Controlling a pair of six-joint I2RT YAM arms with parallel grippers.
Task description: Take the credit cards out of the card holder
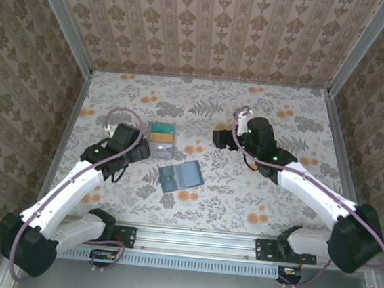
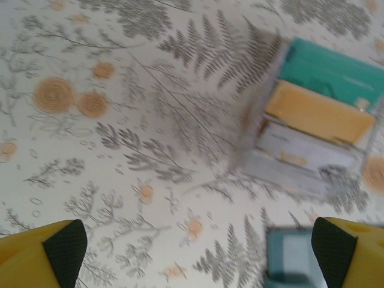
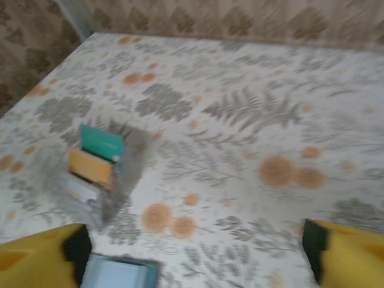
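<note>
The card holder (image 1: 180, 177) lies open on the floral table, dark teal at its edge and blue-grey inside; one corner of it shows in the left wrist view (image 2: 294, 258) and in the right wrist view (image 3: 117, 273). The credit cards, one teal-green (image 1: 162, 128) (image 2: 333, 75) (image 3: 102, 142) and one orange-yellow (image 1: 161, 138) (image 2: 318, 111) (image 3: 90, 167), are upright one behind another in a small clear stand. My left gripper (image 1: 137, 147) (image 2: 198, 252) hovers open just left of the stand. My right gripper (image 1: 221, 137) (image 3: 197, 252) is open and empty to the right of it.
The clear stand is behind the card holder, with a pale card (image 2: 303, 147) at its near end. Patterned walls close in the table at the back and on both sides. Bare tabletop stretches to the right (image 1: 276, 193).
</note>
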